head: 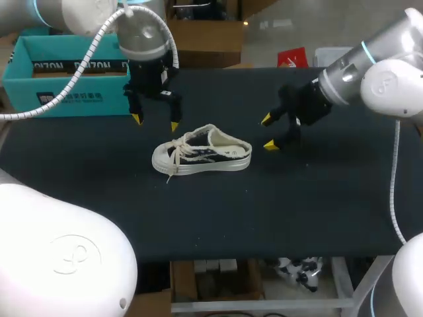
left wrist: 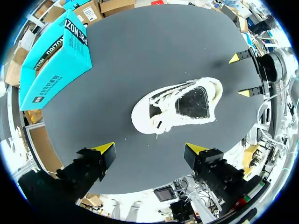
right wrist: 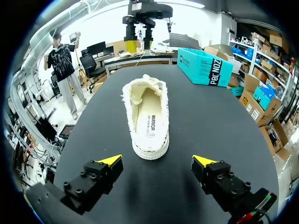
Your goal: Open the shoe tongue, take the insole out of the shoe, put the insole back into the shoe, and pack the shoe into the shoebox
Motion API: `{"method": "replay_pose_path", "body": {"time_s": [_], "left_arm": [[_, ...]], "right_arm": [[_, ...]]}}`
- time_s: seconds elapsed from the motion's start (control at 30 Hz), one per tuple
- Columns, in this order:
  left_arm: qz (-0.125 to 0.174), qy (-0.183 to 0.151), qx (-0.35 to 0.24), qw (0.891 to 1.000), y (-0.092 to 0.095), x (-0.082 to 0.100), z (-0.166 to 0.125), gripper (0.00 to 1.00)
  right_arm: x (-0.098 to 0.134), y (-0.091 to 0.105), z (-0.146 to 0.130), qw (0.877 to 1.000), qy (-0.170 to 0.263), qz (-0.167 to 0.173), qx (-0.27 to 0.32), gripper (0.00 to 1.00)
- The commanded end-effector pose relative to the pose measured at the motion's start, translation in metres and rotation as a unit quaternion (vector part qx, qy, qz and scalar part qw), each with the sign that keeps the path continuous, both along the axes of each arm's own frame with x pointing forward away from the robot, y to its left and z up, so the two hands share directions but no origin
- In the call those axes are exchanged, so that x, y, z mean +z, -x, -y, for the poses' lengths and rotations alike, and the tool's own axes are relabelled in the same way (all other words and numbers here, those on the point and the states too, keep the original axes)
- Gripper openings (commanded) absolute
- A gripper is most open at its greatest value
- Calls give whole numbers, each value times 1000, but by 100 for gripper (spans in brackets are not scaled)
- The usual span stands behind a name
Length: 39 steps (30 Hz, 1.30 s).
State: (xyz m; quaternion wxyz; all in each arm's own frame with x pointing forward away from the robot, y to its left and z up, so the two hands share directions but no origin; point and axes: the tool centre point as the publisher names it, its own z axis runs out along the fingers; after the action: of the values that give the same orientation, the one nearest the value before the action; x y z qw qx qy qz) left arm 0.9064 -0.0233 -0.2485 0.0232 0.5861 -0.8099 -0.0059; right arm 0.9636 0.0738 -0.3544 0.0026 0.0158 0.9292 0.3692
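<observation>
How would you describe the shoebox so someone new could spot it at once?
Start from the black table: at its far left edge, beyond the left gripper, stands the shoebox. It is the only teal thing there, a long box with a dark printed band, unlike the white shoe mid-table.

The left arm (head: 86, 16) enters from the left side, with its wrist turned straight down. The left gripper (head: 155, 122) hangs vertical, yellow tips lowest. Its fingers (left wrist: 103, 148) are spread wide, with nothing held between them.

The right arm (head: 390, 82) enters from the right side, its wrist low and tilted diagonally down, directed toward the middle. The right gripper (head: 268, 132) also has its fingers spread wide, one tip above the other in the head view, and holds nothing.

The two grippers stand well apart, neither touching the other.
</observation>
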Motion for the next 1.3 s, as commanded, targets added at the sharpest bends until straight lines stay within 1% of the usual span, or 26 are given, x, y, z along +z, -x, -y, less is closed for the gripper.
{"method": "replay_pose_path", "body": {"time_s": [0.03,0.2,0.23,0.3,0.37,0.43,0.5,0.63,0.77,0.93,1.13,1.3], "left_arm": [[0,9,-1,1000,1,-2,-6,100],[0,9,-1,1000,1,-2,-6,100],[-5,9,0,1000,4,-2,0,100],[2,0,19,1000,8,-1,9,100],[-1,-3,33,999,12,-2,18,100],[6,-9,48,999,13,-3,24,100],[5,-10,55,998,15,-4,30,100],[1,-12,53,999,15,-10,38,100],[-16,-6,42,999,14,-17,44,100],[-24,-4,43,999,12,-25,48,100],[-29,-9,46,999,11,-33,55,100],[-28,-9,48,998,11,-35,59,100]], "right_arm": [[-11,4,-13,1000,1,7,-10,100],[-16,4,-21,1000,-2,1,-19,100],[-18,4,-23,1000,-4,1,-20,100],[-22,3,-26,1000,-12,-1,-23,100],[-25,3,-28,1000,-12,-5,-27,100],[-29,3,-30,999,-19,-6,-30,100],[-34,2,-31,999,-24,-9,-34,100],[-40,0,-31,999,-30,-14,-41,100],[-44,-6,-33,998,-36,-14,-43,100],[-50,-9,-38,998,-44,-21,-35,100],[-63,-10,-45,998,-58,-31,-26,100],[-68,-8,-47,997,-67,-35,-24,100]]}}
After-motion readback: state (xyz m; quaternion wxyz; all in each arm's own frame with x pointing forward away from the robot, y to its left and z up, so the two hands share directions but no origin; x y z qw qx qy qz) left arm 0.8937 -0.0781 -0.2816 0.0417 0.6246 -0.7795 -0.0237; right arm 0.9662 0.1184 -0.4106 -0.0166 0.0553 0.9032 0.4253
